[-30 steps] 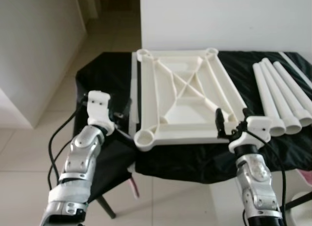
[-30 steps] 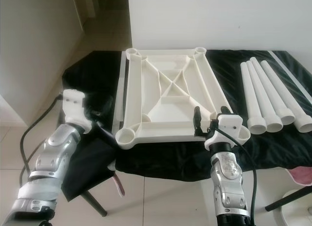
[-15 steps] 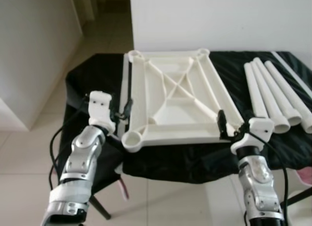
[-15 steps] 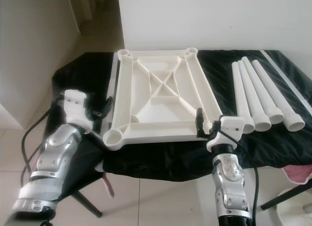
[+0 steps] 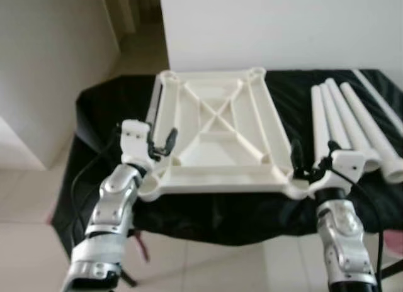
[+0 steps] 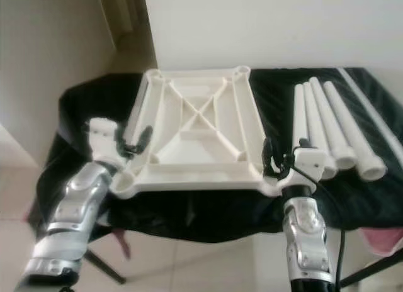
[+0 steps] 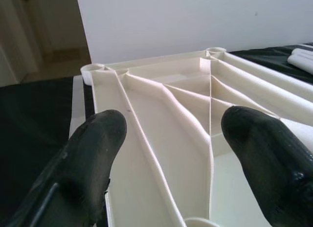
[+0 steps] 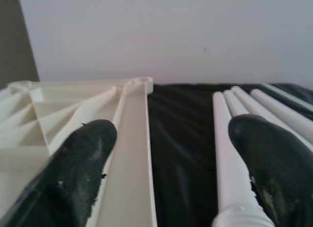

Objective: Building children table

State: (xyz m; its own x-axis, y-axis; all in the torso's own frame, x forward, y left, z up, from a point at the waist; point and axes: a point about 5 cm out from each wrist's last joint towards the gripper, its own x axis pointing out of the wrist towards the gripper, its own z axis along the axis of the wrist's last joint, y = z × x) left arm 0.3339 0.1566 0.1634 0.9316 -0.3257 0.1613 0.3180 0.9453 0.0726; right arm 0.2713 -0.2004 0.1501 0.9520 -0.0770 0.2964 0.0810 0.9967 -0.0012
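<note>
Black cloth (image 5: 296, 97) drapes a table before a white wall.
We see a ribbed white plastic tabletop (image 5: 217, 138) lying underside up, four smooth tube legs (image 5: 343, 116) beside it; left gripper (image 5: 160, 144) and right gripper (image 5: 302, 168) spread wide at its near corners.

— What do you have in front of you?

— I see the white tabletop (image 5: 217, 138) lying underside up on the black-draped table (image 5: 101, 109), its cross ribs showing. My left claw (image 5: 165, 143) sits at its near left corner, fingers spread.

— And the other side?

— My right claw (image 5: 301, 166) is at the near right corner, beside four white legs (image 5: 349, 125) lying side by side.
</note>
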